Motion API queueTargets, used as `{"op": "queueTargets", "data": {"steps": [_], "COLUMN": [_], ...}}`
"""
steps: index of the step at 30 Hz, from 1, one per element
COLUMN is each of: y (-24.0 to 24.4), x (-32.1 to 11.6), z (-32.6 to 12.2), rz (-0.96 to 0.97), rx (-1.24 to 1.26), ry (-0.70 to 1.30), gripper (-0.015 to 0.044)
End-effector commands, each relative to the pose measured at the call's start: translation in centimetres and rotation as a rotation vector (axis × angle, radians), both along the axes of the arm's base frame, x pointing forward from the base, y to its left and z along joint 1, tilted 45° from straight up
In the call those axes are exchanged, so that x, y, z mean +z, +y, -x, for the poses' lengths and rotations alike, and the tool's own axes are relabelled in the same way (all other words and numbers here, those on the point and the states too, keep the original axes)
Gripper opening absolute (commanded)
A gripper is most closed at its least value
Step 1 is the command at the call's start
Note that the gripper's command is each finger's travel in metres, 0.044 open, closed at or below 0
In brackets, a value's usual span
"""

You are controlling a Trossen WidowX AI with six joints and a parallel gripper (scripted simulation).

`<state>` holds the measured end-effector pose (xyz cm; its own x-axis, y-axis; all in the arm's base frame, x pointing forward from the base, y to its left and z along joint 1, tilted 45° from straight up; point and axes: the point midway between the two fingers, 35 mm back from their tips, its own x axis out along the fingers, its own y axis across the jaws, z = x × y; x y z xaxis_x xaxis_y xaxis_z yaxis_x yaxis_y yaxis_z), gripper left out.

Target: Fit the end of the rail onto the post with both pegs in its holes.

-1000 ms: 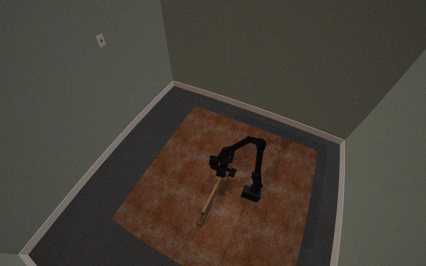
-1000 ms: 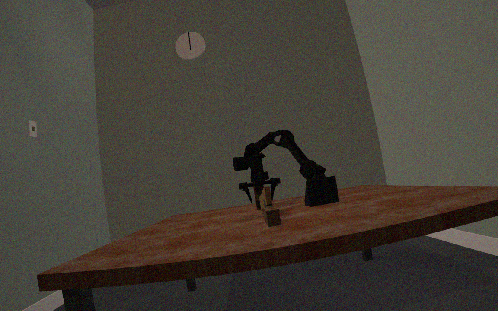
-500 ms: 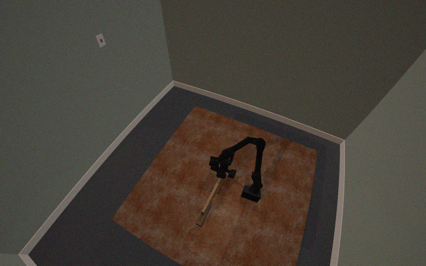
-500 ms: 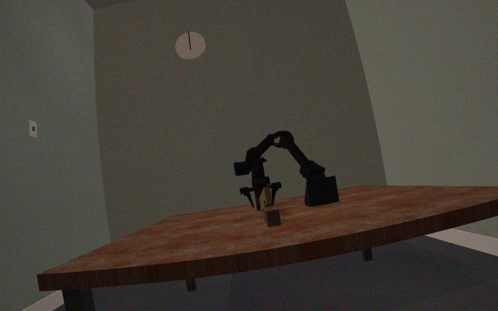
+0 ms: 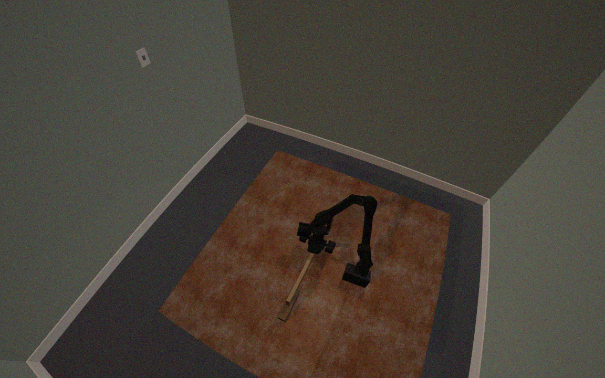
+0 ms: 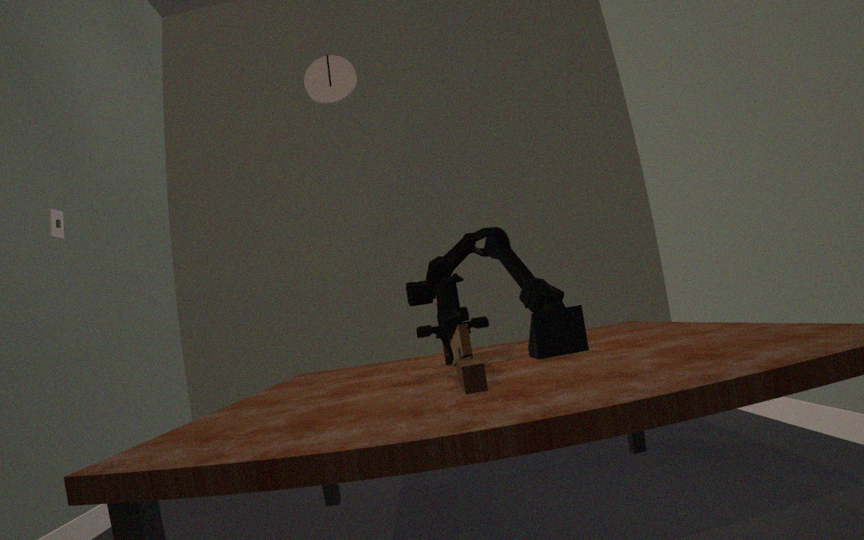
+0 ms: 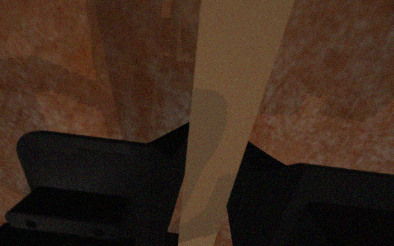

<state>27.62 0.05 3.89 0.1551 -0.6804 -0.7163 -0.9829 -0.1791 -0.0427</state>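
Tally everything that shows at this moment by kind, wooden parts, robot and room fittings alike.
Rail: 1
Low block: 1
Robot arm: 1, its hand shut on the rail
Table: 1
Wall clock: 1
Wall switch: 1
Total: 6. The post cannot be made out behind the hand, so it is not counted.
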Motion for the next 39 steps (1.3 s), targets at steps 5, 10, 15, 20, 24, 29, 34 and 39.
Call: {"op": "queueTargets", "data": {"steps": [5, 10, 15, 20, 24, 29, 34, 39], "y": [-0.04, -0.04, -0.04, 0.13, 0.27, 0.44, 0.62, 0.80], "x": [0.00, 0.00, 0.00, 0.11, 0.25, 0.43, 0.61, 0.79], "z": [-0.03, -0.03, -0.03, 0.02, 0.04, 0.06, 0.07, 0.08], "rz": [0.004, 0.004, 0.004, 0.003, 0.003, 0.003, 0.003, 0.003], "rx": [0.003, 0.003, 0.003, 0.003, 0.003, 0.003, 0.003, 0.003], "ry": [0.000, 0.000, 0.000, 0.000, 0.000, 0.000, 0.000, 0.000], "gripper": [0.0000, 0.0000, 0.0000, 0.0000, 0.0000, 0.0000, 0.0000, 0.0000]}}
